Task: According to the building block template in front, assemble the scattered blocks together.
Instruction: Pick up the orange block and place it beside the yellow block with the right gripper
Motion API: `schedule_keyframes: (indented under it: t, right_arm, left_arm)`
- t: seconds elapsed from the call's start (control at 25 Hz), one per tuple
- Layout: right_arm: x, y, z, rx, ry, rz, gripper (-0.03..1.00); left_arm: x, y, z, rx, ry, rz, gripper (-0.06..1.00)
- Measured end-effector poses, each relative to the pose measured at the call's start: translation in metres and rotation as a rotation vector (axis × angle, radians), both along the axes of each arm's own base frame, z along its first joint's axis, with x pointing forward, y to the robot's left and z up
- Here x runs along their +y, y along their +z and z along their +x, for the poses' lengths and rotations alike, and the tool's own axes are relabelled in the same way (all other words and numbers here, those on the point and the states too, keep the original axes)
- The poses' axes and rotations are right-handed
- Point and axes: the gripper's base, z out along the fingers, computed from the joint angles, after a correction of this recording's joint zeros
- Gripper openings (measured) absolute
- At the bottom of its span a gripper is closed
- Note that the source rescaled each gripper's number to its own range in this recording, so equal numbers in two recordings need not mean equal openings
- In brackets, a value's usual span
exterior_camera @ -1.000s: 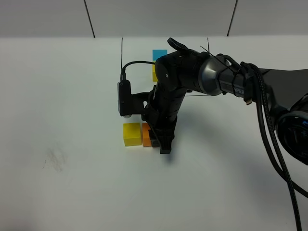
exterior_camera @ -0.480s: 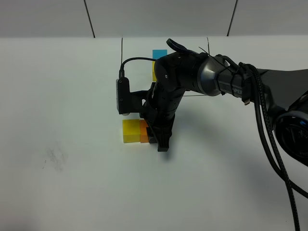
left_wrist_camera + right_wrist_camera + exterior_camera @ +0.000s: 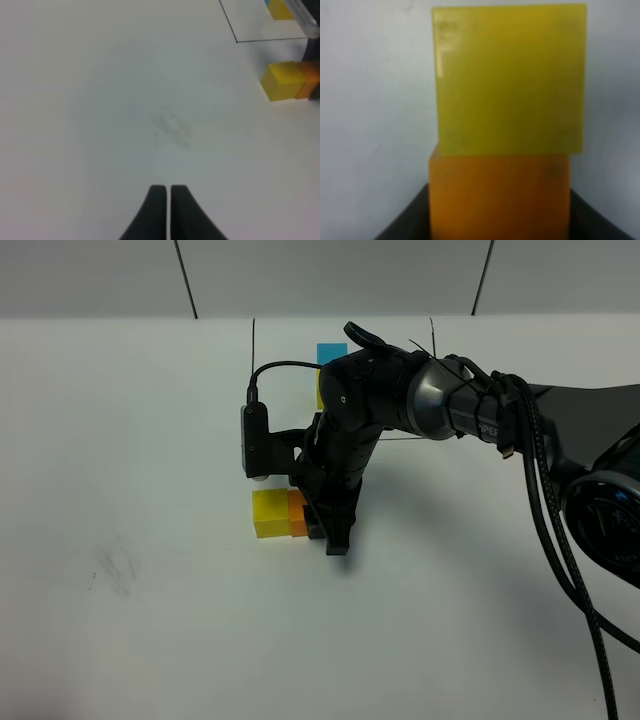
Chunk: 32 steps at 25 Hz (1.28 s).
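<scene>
The right fingers (image 3: pixel 330 530) are down at the counter (image 3: pixel 130 440), closed against both sides of the orange cube (image 3: pixel 298 516). The orange cube touches the yellow cube (image 3: pixel 270 514), side by side. The template (image 3: pixel 331 352) lies behind the arm, partly hidden. The left fingers (image 3: pixel 163 197) are pressed together, holding nothing, well apart from the cubes.

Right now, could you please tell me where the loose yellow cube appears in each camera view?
Exterior high: yellow cube, near the picture's middle.
Left wrist: small, near the corner of the drawn black line.
Right wrist: close up, filling much of the picture.
Shared landmark: the orange cube touching it.
</scene>
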Motion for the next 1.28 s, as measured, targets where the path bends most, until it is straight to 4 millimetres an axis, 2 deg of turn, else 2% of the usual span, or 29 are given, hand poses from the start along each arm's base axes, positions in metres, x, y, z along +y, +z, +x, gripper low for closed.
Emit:
schedule_keyframes:
  t: [0.64,0.72,0.84,0.96,1.28]
  right_arm:
    - [0.0000,-0.0040,-0.0001,0.007,0.001,-0.005,0.52]
    - [0.0000,-0.0040,-0.0006,0.013,-0.001,-0.004,0.56]
    - [0.0003,-0.0040,-0.0017,0.028,-0.011,0.000,0.76]
    - [0.0004,-0.0039,-0.0015,0.031,-0.032,0.003,0.87]
    - [-0.0034,0.0053,-0.0008,0.004,-0.053,-0.025,0.86]
  left_arm:
    - [0.0000,0.0000,0.0000,0.000,0.000,0.000,0.00]
    - [0.0000,0.0000,0.0000,0.000,0.000,0.000,0.00]
    - [0.0000,0.0000,0.0000,0.000,0.000,0.000,0.00]
    - [0.0000,0.0000,0.0000,0.000,0.000,0.000,0.00]
    - [0.0000,0.0000,0.0000,0.000,0.000,0.000,0.00]
